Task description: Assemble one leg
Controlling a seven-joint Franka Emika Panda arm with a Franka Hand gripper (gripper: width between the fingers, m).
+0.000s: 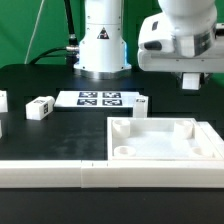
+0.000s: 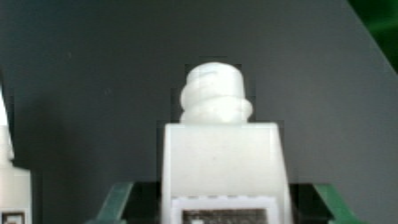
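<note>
In the wrist view a white leg with a rounded screw tip and a fiducial tag on its face sits between my green fingers. My gripper is shut on it. In the exterior view my gripper hangs above the table at the far right, behind the large white tray-like panel, with the held leg mostly hidden. A second leg lies loose on the table at the exterior view's left. Another white part shows at the left edge.
The marker board lies flat in front of the robot base. A long white rail runs along the front of the table. In the wrist view a white part shows at the edge.
</note>
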